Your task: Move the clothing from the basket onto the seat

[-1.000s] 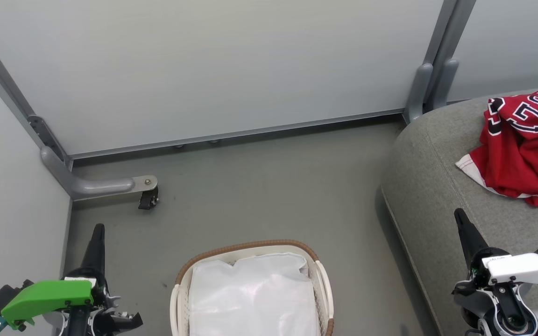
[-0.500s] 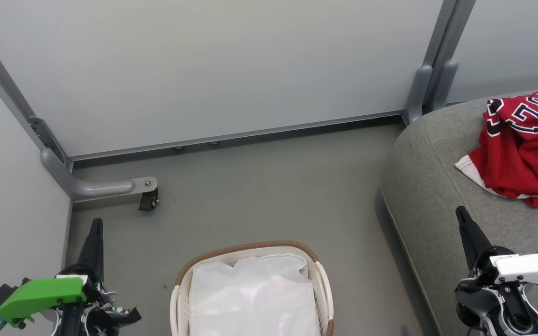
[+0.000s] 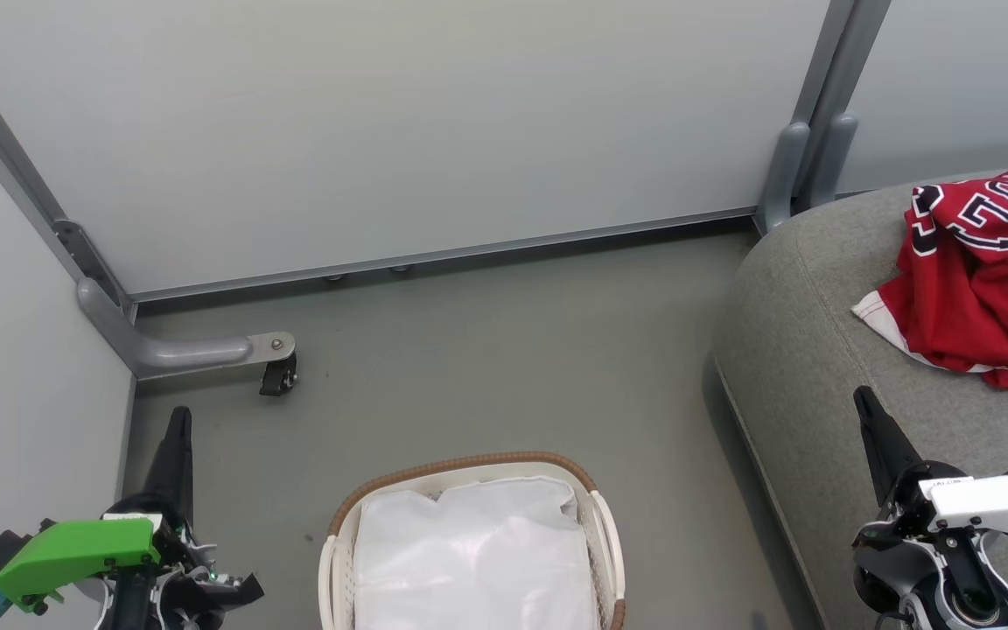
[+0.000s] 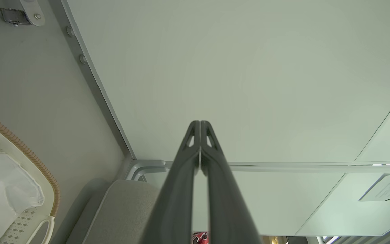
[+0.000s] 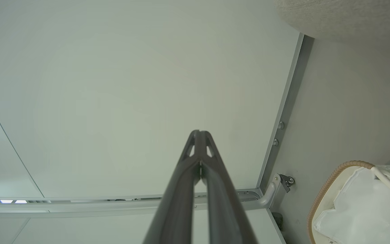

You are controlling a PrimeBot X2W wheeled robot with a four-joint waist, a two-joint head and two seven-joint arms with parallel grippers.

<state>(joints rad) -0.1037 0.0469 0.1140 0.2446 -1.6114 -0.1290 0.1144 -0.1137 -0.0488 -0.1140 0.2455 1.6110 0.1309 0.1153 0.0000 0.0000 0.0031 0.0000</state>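
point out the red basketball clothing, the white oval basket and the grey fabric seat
red basketball clothing [image 3: 976, 302]: head view, middle of pile
white oval basket [image 3: 469, 458]: head view, brown woven rim
grey fabric seat [image 3: 810, 350]: head view, bare cushion top

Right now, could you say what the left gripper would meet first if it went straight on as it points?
Probably the pale wall panel; nothing nearer lies before the left gripper, depth uncertain.

Red clothing [image 3: 981, 284] heaped on grey seat [image 3: 806, 367], basket [image 3: 469, 465] apart.
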